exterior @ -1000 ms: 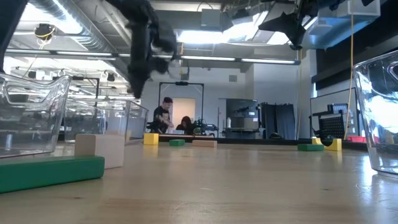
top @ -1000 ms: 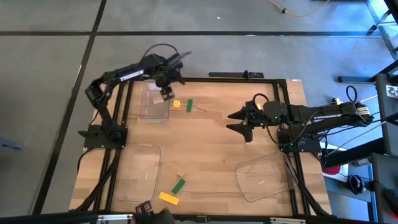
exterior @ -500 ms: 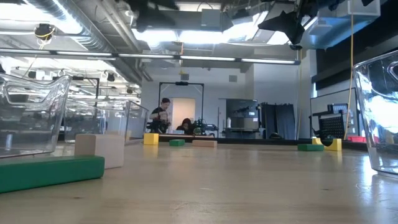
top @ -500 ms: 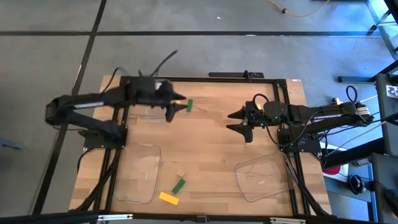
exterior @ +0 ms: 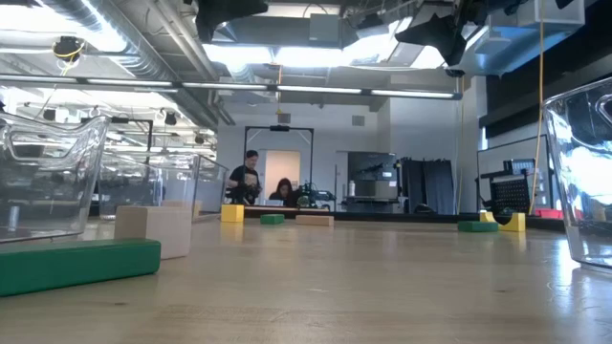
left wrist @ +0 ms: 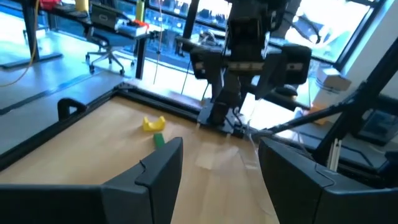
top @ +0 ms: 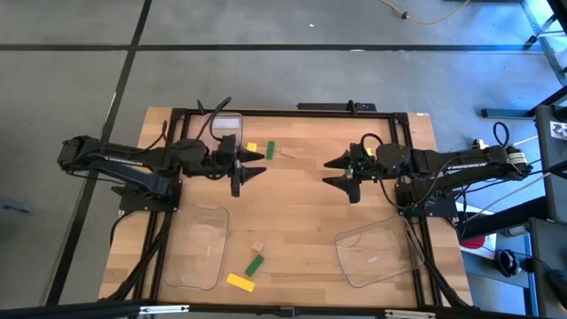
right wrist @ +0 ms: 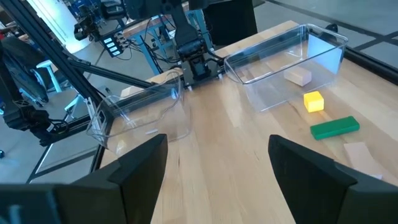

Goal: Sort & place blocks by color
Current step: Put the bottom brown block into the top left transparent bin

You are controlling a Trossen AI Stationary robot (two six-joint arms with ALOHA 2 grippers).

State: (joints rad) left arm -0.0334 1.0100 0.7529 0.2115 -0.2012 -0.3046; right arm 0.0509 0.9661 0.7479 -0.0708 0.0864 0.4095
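Three blocks lie on the table's far middle: a yellow block point(top: 252, 147), a green block point(top: 271, 150) and a tan block point(top: 290, 153). Near the front edge lie a tan block point(top: 258, 246), a green block point(top: 255, 264) and a yellow block point(top: 240, 282). A further tan block point(right wrist: 298, 76) sits inside the far-left clear tray point(top: 223, 124). My left gripper point(top: 250, 168) hangs open above the table, level, pointing toward the right edge, just nearward of the far blocks. My right gripper point(top: 337, 175) hangs open opposite it, pointing toward the left edge. Neither holds anything.
A clear tray point(top: 199, 246) stands at the near left and another point(top: 376, 254) at the near right. A black frame point(top: 292, 112) runs around the table. Bare wood lies between the two grippers. People show far off in the room point(exterior: 251, 177).
My left gripper has drawn back from above the far-left tray toward the near edge, rising clearly. It has tipped from pointing down to level, now facing the right edge, as its arm folded back toward the table's left. It has stayed open.
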